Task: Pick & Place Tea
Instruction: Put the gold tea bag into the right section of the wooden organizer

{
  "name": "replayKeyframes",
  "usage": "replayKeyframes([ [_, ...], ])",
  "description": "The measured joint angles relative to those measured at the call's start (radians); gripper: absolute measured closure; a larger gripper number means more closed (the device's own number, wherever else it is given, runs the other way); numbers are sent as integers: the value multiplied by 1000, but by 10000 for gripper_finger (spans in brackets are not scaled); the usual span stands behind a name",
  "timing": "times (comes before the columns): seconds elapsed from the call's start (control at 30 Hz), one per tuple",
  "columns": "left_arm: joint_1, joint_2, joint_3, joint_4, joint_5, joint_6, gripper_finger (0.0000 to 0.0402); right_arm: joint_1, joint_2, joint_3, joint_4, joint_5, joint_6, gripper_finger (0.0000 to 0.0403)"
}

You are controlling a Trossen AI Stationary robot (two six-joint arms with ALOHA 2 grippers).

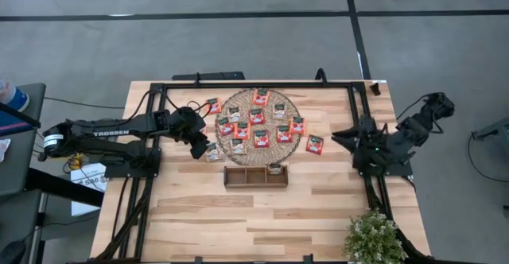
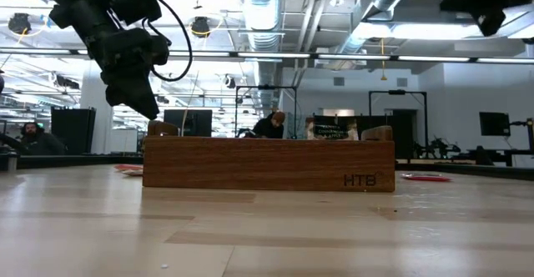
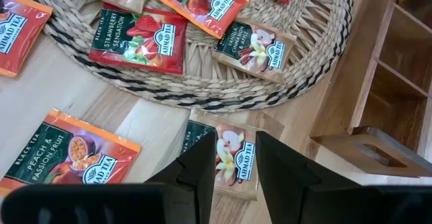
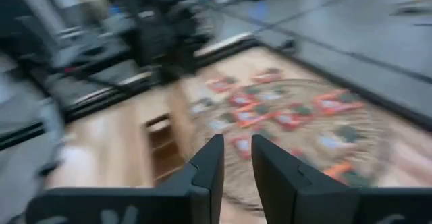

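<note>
Several tea sachets (image 1: 256,126), red-orange and pale, lie flat on the round woven mat (image 1: 278,151). A few lie on the bare wood beside it, such as one (image 1: 315,144) on the right. My left gripper (image 1: 203,146) hovers open above a pale vanilla sachet (image 3: 236,158), which lies flat at the mat's near-left edge and shows through the narrow gap between the fingers. In the low view this gripper (image 2: 152,112) hangs clear of the table. My right gripper (image 1: 340,134) is raised at the right, open, with nothing between its fingers (image 4: 235,163).
A brown three-compartment wooden tray (image 1: 242,176) stands just in front of the mat, with a sachet (image 1: 275,168) in its right compartment. An orange peach sachet (image 3: 67,158) lies on the wood by my left gripper. A potted plant (image 1: 374,238) stands at the near right corner.
</note>
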Motion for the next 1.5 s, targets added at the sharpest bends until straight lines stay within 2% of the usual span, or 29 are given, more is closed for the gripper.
replayKeyframes([
  [0.17,0,0,0,0,0,0,305,-13,-69,-115,297,-128,-150,333],
  [0.3,0,0,0,0,0,-1,305,-64,-97,-206,432,-214,-180,333],
  [0.6,0,0,0,0,0,-18,305,-309,-95,-276,491,-311,-212,333],
  [0.8,0,41,0,-1,-13,-15,305,-442,-126,-275,530,-462,-232,333],
  [1.0,0,184,16,-10,-16,-2,305,-484,-128,-276,519,-479,-229,333],
  [1.17,0,301,96,-42,-37,50,305,-484,-127,-275,508,-479,-232,333],
  [1.37,0,441,222,-174,-99,146,305,-484,-127,-275,508,-480,-232,333],
  [1.5,2,498,259,-263,-115,168,305,-483,-127,-275,508,-479,-232,333],
])
